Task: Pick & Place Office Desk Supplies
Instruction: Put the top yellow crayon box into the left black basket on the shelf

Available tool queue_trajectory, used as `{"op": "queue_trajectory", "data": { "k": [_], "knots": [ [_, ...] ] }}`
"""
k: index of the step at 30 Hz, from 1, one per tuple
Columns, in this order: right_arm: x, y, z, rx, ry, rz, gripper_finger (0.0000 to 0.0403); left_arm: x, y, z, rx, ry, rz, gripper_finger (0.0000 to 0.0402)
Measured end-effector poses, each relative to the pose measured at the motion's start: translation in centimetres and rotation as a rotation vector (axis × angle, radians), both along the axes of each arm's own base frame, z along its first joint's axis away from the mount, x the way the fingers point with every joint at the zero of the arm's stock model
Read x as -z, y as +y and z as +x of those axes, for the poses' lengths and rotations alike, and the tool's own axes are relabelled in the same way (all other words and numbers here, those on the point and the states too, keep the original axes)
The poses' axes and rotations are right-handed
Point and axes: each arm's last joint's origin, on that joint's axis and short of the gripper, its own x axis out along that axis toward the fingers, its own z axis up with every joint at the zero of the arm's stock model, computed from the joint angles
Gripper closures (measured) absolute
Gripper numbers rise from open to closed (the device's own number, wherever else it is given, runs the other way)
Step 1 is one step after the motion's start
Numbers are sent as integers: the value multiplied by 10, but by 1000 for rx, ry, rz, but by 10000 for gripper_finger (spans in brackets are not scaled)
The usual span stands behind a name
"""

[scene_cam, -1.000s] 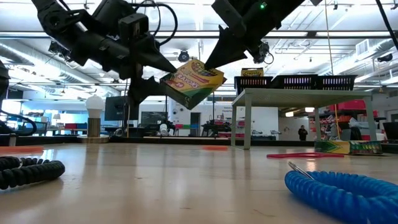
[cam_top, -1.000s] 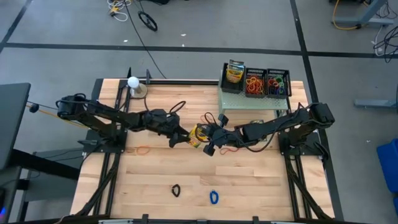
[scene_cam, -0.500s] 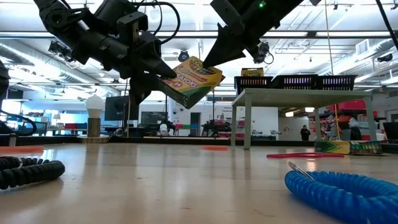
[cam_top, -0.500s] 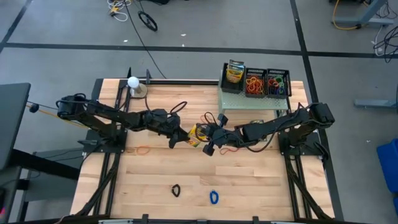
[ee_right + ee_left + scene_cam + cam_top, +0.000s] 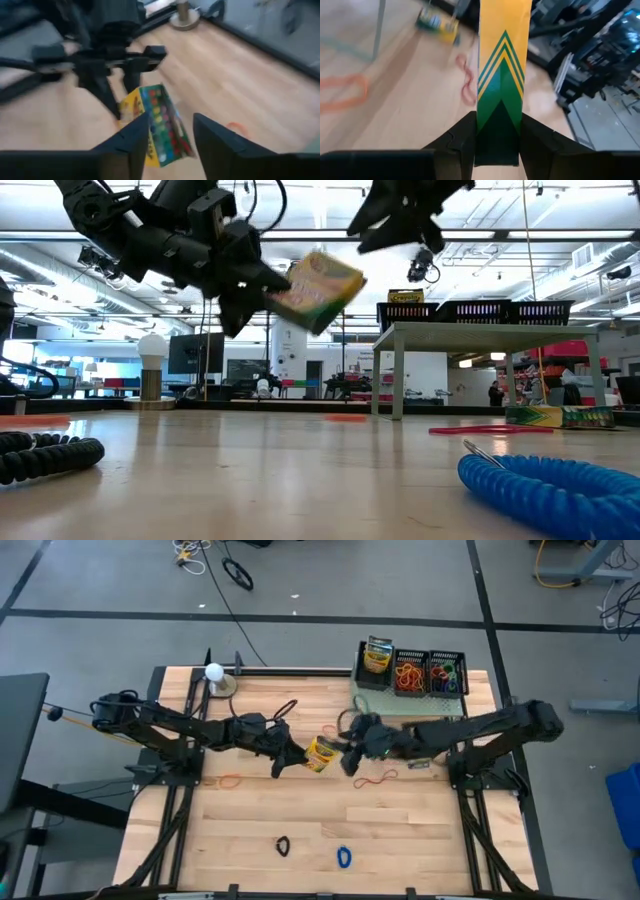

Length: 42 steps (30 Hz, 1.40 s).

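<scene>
Now the left gripper (image 5: 300, 753) holds a yellow-and-green crayon box (image 5: 322, 753) in the air over the middle of the wooden table (image 5: 420, 830); its two fingers (image 5: 462, 140) are pressed against opposite faces of the box, which juts out past the fingertips and tilts in the low view (image 5: 318, 286), well clear of the tabletop. Just beyond the box's free end, the right gripper (image 5: 350, 752) hangs close to it without touching; its fingers (image 5: 135, 137) are spread with the box showing in the gap ahead of them.

Below and past the right gripper, a red rubber-band loop (image 5: 374, 778) lies flat on the wood. An orange loop (image 5: 232, 781) lies on the table beneath the left arm, behind its gripper. Nearer the front edge, well apart from both grippers, lie a black loop (image 5: 283, 844) and a blue loop (image 5: 344, 857).

Behind the right arm stands the pale green shelf (image 5: 420, 700). On top of it sit another crayon box (image 5: 376, 658) upright in a tray, then a black mesh tray (image 5: 409, 673) full of orange and red loops, then a second mesh tray (image 5: 448, 673) with mixed-colour loops. A further crayon box (image 5: 545, 416) lies on the table in front of the shelf. Far behind the left gripper, at the back edge, stands a white ball on a stand (image 5: 214, 674).
</scene>
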Motion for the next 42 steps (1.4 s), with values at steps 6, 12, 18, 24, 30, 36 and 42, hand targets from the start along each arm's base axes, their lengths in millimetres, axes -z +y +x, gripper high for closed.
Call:
{"op": "queue_trajectory", "data": {
  "k": [6,12,18,24,30,36,42],
  "knots": [
    [-29,-24,-21,-103,-85,234,172,-11,0,3,14,-130,67,272],
    [-29,-44,-22,-196,-78,348,137,-21,1,8,15,-156,127,272],
    [-44,-54,-20,-261,-52,325,135,-33,6,16,-7,-151,172,272],
    [-53,-62,-17,-328,71,261,135,-42,14,21,-19,-131,210,272],
    [-43,-71,-4,-392,181,172,136,-48,20,31,-6,-51,265,272],
    [-42,-71,-4,-415,196,156,171,-48,23,48,6,-40,271,272],
    [-39,-71,-6,-409,239,154,235,-52,24,57,7,-51,274,272]
  ]
}}
